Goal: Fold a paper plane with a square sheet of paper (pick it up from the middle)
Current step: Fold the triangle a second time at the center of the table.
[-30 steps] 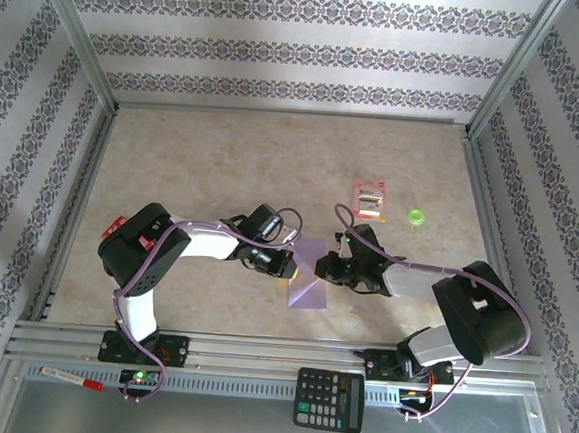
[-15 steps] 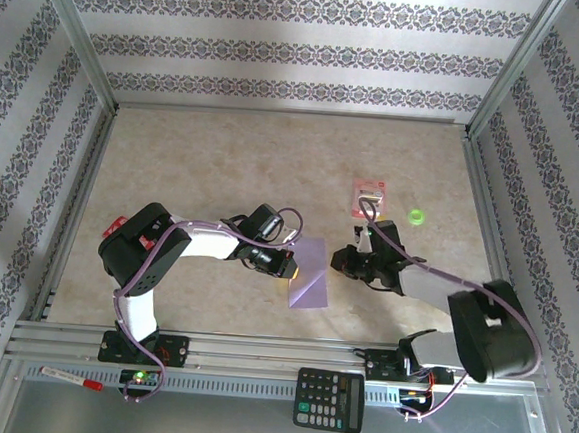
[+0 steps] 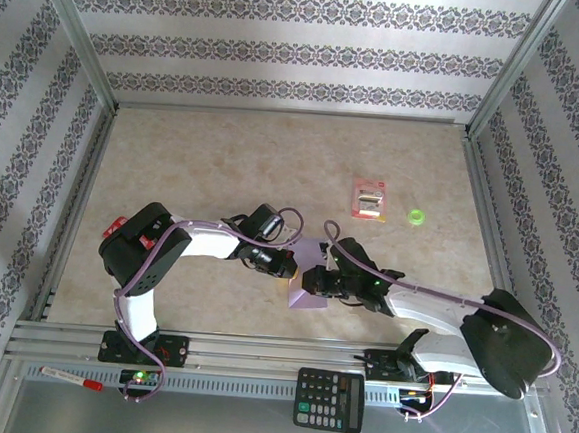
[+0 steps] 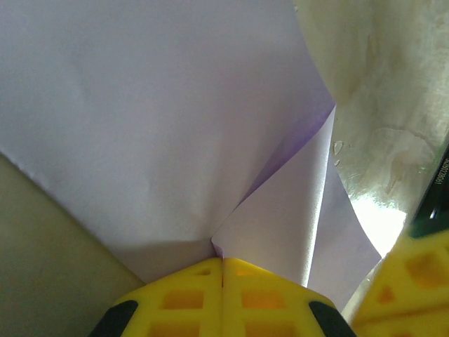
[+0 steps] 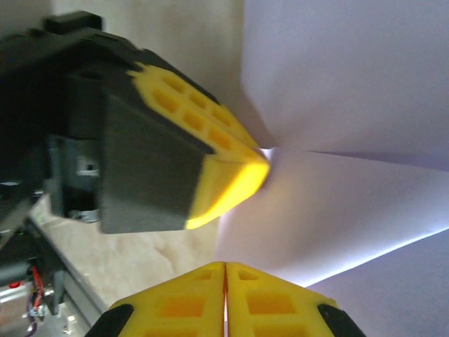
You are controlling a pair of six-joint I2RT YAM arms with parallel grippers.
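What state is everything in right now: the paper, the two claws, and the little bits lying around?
square sheet of paper: partly folded, creased, pinched at one point.
left gripper: shut on the paper.
right gripper: shut, at the paper; grip unclear.
red-and-white packet: lying flat, untouched.
green ring: lying flat.
calculator: lying face up.

Beige marbled worktop (image 3: 224, 161), red-and-white packet (image 3: 371, 199) sitting right of centre, green ring (image 3: 416, 217) near it on the right and apart from it, creased lavender paper (image 3: 309, 298) at front centre, small red thing (image 3: 116, 228) towards the left rail.
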